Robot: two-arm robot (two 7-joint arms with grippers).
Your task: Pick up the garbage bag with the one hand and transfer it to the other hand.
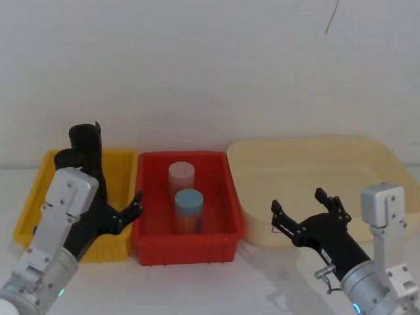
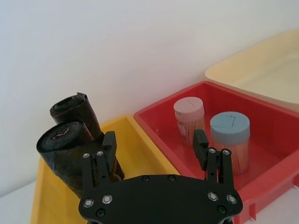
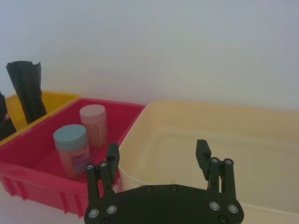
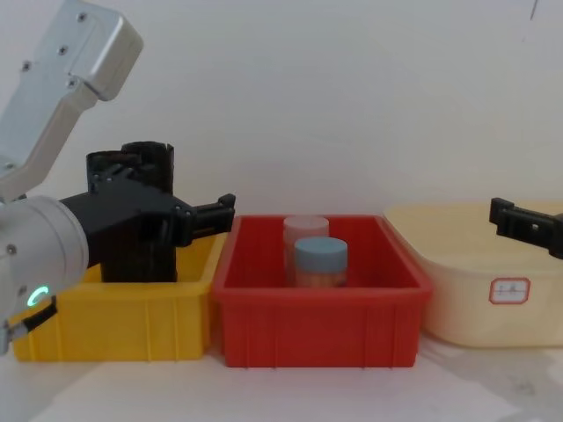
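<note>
Upright in the yellow bin (image 2: 135,144), beside its twin (image 2: 77,109): garbage bag roll (image 2: 63,149). Probably light, firm in the core, slick-skinned. Best pinched mid-body, above the bin wall, by left pincer (image 2: 155,145), spread wide just beside it. Right pincer (image 3: 157,151) spread too, by cream tub (image 3: 224,109).

The head view looks down on the red bin (image 1: 186,246); the chest view faces it level; both wrist views share it, close.
</note>
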